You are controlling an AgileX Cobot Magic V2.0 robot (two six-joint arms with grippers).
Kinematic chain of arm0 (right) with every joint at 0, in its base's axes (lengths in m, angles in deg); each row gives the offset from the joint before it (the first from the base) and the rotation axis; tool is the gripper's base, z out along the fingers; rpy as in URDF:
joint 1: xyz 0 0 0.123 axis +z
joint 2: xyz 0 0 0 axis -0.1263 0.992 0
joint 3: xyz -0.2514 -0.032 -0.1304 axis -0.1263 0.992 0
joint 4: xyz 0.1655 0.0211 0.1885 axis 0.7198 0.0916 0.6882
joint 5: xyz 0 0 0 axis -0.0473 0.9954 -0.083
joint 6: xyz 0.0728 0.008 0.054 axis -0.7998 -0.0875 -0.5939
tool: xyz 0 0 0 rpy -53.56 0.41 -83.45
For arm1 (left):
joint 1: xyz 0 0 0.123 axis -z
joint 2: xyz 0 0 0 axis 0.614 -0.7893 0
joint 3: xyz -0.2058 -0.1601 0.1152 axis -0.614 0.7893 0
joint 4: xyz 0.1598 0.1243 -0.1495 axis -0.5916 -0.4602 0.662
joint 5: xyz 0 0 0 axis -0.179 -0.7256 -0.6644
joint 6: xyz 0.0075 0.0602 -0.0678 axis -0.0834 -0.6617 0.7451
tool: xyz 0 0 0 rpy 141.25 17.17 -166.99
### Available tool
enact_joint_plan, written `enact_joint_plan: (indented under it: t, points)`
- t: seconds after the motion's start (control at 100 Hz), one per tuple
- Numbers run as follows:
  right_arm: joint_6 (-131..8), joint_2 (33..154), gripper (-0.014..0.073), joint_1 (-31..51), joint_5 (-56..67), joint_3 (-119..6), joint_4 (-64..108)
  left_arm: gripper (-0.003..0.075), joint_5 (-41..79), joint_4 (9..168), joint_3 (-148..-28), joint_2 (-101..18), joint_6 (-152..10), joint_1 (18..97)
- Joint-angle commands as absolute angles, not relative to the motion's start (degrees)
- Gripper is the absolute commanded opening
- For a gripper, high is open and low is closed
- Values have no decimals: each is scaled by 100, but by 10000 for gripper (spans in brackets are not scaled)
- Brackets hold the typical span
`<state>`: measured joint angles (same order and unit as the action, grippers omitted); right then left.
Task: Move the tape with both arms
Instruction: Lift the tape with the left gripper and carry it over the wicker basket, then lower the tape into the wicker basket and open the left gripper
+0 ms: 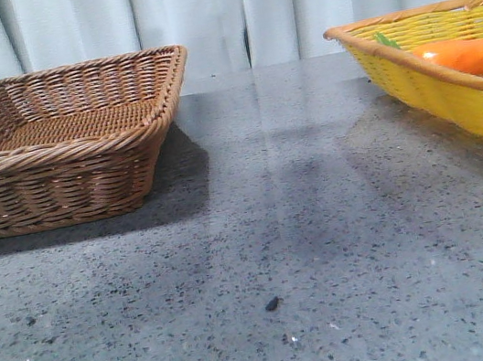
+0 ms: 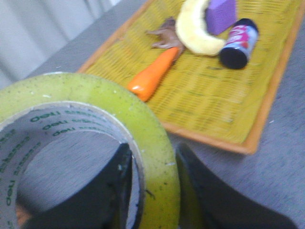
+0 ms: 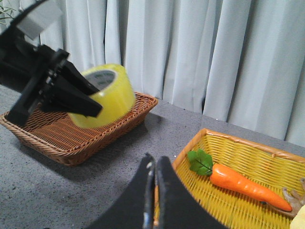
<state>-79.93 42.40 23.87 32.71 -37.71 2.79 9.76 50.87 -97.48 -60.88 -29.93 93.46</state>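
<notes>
On the left, the left hand [image 3: 88, 102] is clamped across the wall of the tape [image 3: 107, 93], holding it in the air above the table between the brown and yellow baskets. To pass it well, keep the roll steady with its far rim exposed. The right hand [image 3: 153, 191], fingers together near the yellow basket [image 1: 448, 86], should open before approaching.

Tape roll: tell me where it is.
The tape is held aloft in the left hand, above the table between the brown basket and the yellow basket.

Left gripper [image 3: 90, 102] clamped (right gripper [image 3: 155, 191] closed)
</notes>
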Motion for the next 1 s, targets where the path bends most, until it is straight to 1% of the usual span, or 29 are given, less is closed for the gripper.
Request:
enact_joint_plan:
  t: [0.0, 0.1, 0.23, 0.36, 0.43, 0.52, 0.67, 0.72, 0.77, 0.88, 0.94, 0.99]
  points:
    - [-7970, 4336, -65, 2386, 2856, -3891, 238, -21, 668, 4921, -9950, -5760, -2971, 9027]
    - [-7970, 4336, -65, 2386, 2856, -3891, 238, -20, 367, 4921, -9798, -5707, -2971, 8666]
    - [-7970, 4336, -65, 2386, 2856, -3891, 238, -20, 652, 5001, -9423, -5694, -2959, 8159]
    - [-7970, 4336, -65, 2386, 2856, -3891, 238, -20, 1226, 5379, -9049, -5769, -2961, 7714]
    - [-7970, 4336, -65, 2386, 2856, -3891, 238, -20, 1463, 5517, -8914, -5860, -2961, 7548]
    - [-7970, 4336, -65, 2386, 2845, -3891, 251, -20, 1472, 5637, -8895, -6035, -2937, 7398]
    - [-7970, 4336, -65, 2386, 2845, -3891, 290, -16, 1463, 5679, -8895, -6346, -2937, 7376]
    - [-7970, 4336, -65, 2386, 2857, -3891, 290, 6, 1463, 5704, -8895, -6437, -2937, 7376]
    - [-7970, 4336, -65, 2386, 2866, -3891, 290, 53, 1475, 5728, -8895, -6510, -2937, 7376]
    - [-7970, 4336, -65, 2386, 2866, -3891, 290, 200, 1474, 5753, -8895, -6596, -2937, 7376]
    - [-7970, 4336, -65, 2386, 2866, -3891, 324, 239, 1460, 5753, -8895, -6605, -2937, 7376]
    - [-7970, 4336, -65, 2386, 2880, -3891, 324, 250, 1460, 5753, -8895, -6605, -2937, 7376]
